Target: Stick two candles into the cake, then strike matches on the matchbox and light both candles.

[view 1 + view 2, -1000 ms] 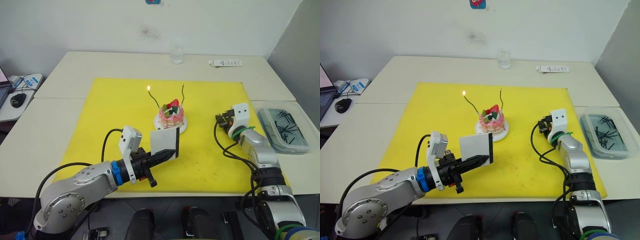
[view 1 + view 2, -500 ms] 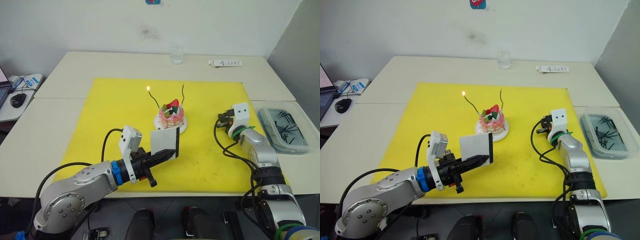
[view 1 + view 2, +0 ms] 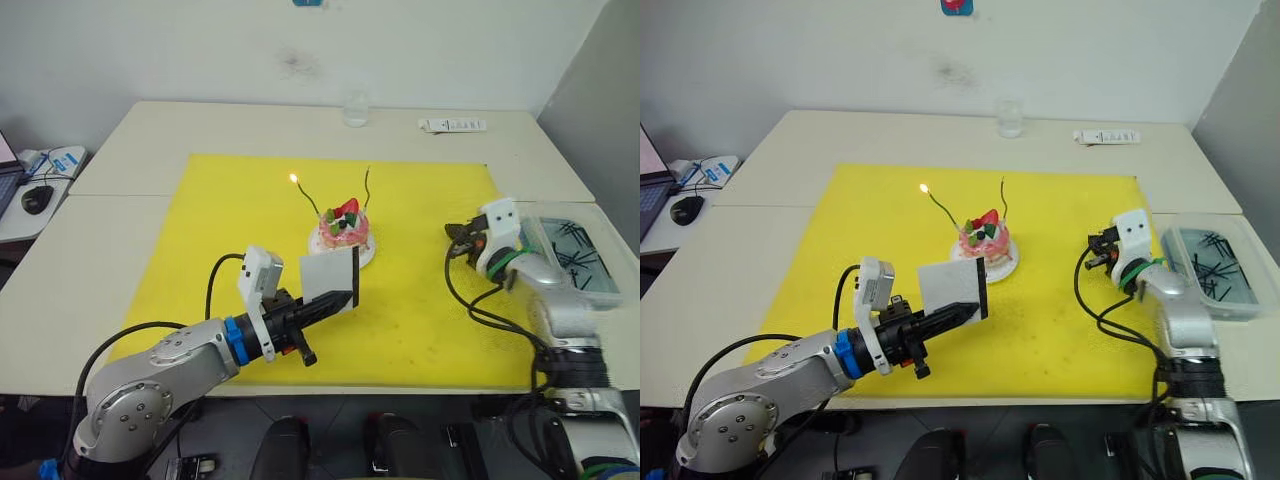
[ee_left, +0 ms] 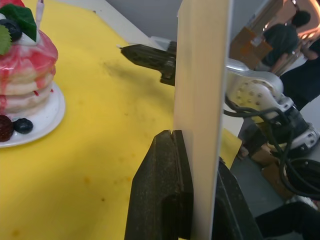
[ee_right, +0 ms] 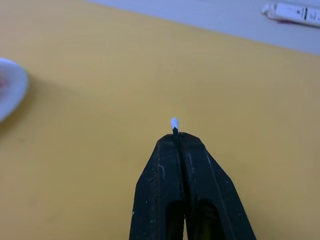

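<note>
- Over on the yellow mat (image 3: 200, 230), the cake (image 3: 343, 230) sits on its little white plate with both candles stuck in. The left candle (image 3: 305, 196) has a flame at its tip, the right candle (image 3: 366, 188) looks unlit, so I'd say we're on the second strike.
- Left gripper (image 3: 335, 301) has its fingers clamped on the matchbox (image 3: 330, 282), holding it upright just in front of the cake, black strip facing the right side.
- Right gripper (image 5: 175, 136) is pinched closed on a match (image 5: 174, 123), only the pale head poking out past the fingertips. It hangs over the mat, well apart from the box.
- Next move as I see it: bring that match head across to the black strip and drag it, then carry the flame up to the unlit candle.
- Other stuff: a clear tray (image 3: 575, 250) of spare matches off the mat on the right, a glass (image 3: 353, 110) and a white printed packet at the far edge of the table.
- Watch out: the lit candle and cake are right behind the box, so a sloppy swipe could knock them.
</note>
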`<state>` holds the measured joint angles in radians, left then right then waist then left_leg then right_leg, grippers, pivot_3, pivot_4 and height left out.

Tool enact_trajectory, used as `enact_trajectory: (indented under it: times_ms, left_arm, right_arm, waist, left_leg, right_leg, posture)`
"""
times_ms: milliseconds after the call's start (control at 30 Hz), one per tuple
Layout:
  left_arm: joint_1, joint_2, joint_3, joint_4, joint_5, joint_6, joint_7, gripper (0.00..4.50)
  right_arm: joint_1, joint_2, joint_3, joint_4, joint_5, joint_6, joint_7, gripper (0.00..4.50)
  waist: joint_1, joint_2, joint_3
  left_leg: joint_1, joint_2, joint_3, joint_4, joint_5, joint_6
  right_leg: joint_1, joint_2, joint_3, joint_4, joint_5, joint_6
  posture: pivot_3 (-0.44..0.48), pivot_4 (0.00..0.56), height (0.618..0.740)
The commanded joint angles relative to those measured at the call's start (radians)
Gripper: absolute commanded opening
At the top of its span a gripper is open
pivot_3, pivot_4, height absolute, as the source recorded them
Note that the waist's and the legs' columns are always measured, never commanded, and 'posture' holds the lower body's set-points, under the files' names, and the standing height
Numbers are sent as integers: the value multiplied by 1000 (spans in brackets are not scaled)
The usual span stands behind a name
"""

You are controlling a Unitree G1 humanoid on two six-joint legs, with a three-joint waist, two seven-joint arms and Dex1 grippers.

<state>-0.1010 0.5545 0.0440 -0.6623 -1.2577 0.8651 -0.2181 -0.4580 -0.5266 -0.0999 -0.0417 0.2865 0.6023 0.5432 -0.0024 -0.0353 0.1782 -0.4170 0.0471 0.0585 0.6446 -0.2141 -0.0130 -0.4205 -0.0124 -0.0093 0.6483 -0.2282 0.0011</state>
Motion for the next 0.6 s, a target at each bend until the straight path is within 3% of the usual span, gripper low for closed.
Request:
enact_trajectory:
  times_ms: [33,433,600]
  left_arm:
    - [-7,-22,18,15,-53,-4,45,0]
    - [-54,-59,11,89,-83,-4,107,0]
    - [-73,-80,2,110,-93,3,123,0]
  right_arm:
    - [-20,-55,-12,-160,101,115,84,31]
    - [12,-246,137,-413,57,15,288,31]
    - [-14,-243,216,-473,24,-33,305,31]
  waist:
    - [-1,0,0]
    - [1,0,0]
    - [1,0,0]
  left_leg:
    - [0,0,0,0,0,0]
    - [0,-1,0,0,0,0]
    - [0,-1,-1,0,0,0]
  right_leg:
    - [0,0,0,0,0,0]
    - [0,0,0,-1,0,0]
    - [0,0,-1,-1,0,-1]
  posture:
    - [0,150,740]
    - [0,150,740]
    - [0,150,740]
